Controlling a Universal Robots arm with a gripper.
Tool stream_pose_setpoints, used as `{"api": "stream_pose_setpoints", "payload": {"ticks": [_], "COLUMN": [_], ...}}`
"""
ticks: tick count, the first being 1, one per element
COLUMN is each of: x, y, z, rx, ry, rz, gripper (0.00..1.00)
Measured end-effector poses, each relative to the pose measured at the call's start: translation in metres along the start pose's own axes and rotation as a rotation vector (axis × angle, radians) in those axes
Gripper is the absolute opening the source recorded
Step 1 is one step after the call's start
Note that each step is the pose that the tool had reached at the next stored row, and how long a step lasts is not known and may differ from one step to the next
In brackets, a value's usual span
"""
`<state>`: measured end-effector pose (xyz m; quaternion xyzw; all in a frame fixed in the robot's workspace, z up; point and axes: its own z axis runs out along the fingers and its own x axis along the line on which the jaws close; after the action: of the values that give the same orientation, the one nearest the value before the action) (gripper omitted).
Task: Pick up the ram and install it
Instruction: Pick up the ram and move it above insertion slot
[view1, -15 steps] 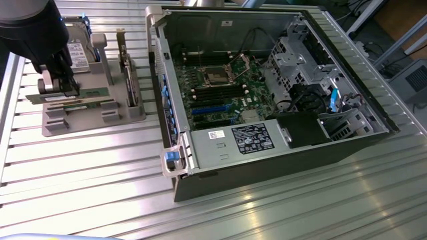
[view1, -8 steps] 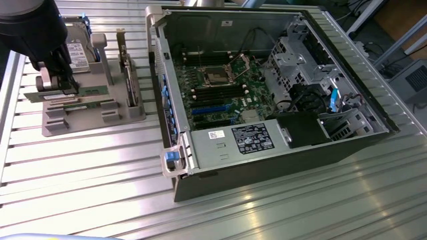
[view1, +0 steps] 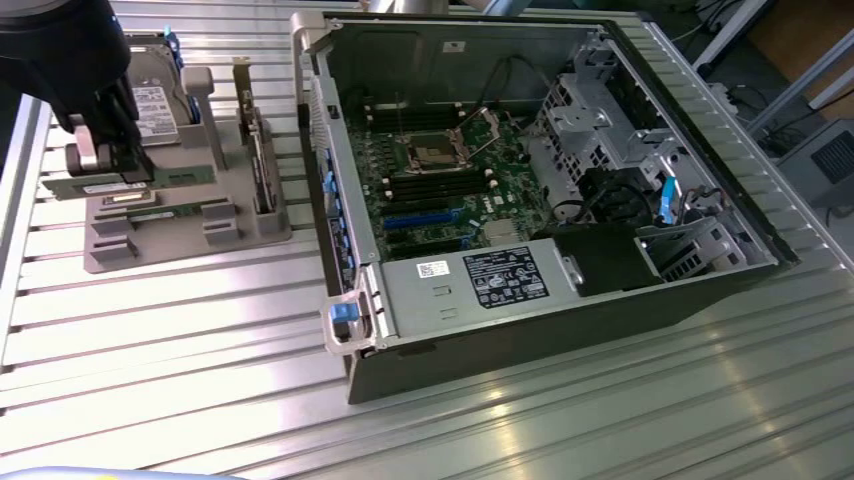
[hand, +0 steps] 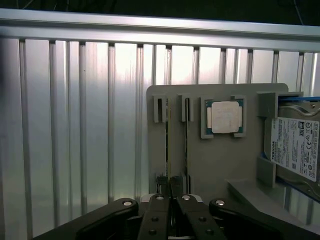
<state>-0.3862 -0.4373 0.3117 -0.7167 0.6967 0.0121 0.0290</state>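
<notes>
The gripper is closed on the ram, pinching the thin green stick near its middle. The ram hangs level just over the holder, and one end reaches past the holder's edge on the exterior view's left. A second stick sits in a slot just beside it, nearer the holder's middle. Further along the holder, the CPU lies in its square pocket. The drive rests at the far edge, and a card stands upright along the edge facing the case. The holder is near the table's far corner on the exterior view's left. The open case lies on the table just to its right, with its board exposed.
</notes>
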Motion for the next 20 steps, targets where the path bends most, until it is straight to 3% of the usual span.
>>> {"api": "stream_pose_setpoints", "payload": {"ticks": [20], "x": [-0.001], "y": [-0.0005], "z": [-0.0206], "rx": [0.0], "ry": [0.0], "rz": [0.0], "gripper": [0.12]}}
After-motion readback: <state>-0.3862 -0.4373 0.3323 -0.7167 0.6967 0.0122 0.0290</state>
